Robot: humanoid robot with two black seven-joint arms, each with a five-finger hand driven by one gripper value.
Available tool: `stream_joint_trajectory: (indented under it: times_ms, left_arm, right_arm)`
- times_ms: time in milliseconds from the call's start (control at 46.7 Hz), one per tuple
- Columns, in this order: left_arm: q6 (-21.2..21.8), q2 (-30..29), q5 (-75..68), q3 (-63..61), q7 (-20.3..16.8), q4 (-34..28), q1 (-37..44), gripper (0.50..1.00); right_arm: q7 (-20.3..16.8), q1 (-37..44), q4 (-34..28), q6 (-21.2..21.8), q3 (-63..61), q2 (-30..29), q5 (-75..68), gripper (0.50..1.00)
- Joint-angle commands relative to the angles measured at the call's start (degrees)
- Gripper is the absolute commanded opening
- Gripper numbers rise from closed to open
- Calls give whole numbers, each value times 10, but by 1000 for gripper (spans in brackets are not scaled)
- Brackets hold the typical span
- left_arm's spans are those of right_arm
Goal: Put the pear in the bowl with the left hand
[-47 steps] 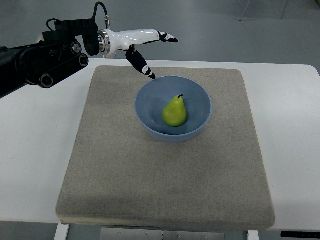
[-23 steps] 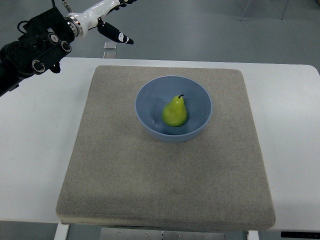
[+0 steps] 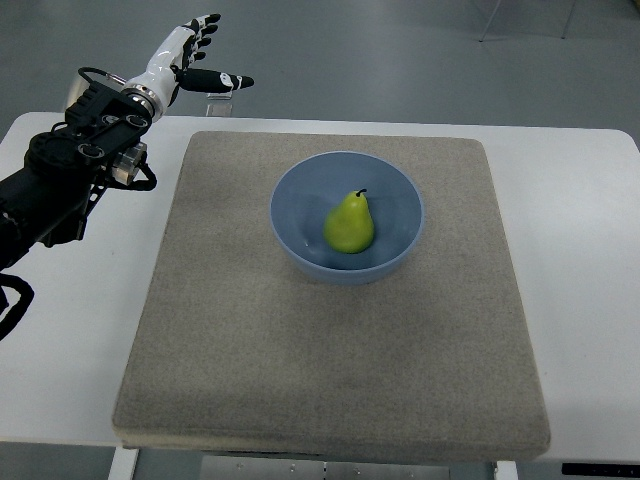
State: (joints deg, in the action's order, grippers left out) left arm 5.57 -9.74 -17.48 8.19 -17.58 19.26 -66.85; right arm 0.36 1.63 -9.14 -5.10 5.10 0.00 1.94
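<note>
One green pear (image 3: 349, 224) is sitting upright in the single blue bowl (image 3: 296, 195), which is resting on the far half of the grey mat (image 3: 330, 360). The mat's near half and the white table (image 3: 585, 250) margins are lying open. The left hand (image 3: 184, 54) is hovering beyond the table's far-left corner, fingers spread, holding nothing.

No text, label, brand or number is readable anywhere around me: none on the pear (image 3: 349, 224), the bowl (image 3: 300, 205), the mat (image 3: 230, 330) or my left hand (image 3: 180, 55).
</note>
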Motion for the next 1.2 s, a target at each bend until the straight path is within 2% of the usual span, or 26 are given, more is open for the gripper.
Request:
stream_joint_trajectory:
  times_ms: [0,300,856,1177]
  left_arm:
    - [-6,2,37,23,0,1,6,988]
    - [-34,4,56,125,-1,0,51,986]
    - [-182,-3,60,234,-25,0,93,981]
    - [-187,1,59,246,-25,-12,98,988]
  right_arm:
    - [0,-1,0,0,0,0,0,926]
    - [0,-1,0,0,0,0,0,924]
    - [0,0,0,0,0,0,0,926]
    - [0,0,0,0,0,0,0,926]
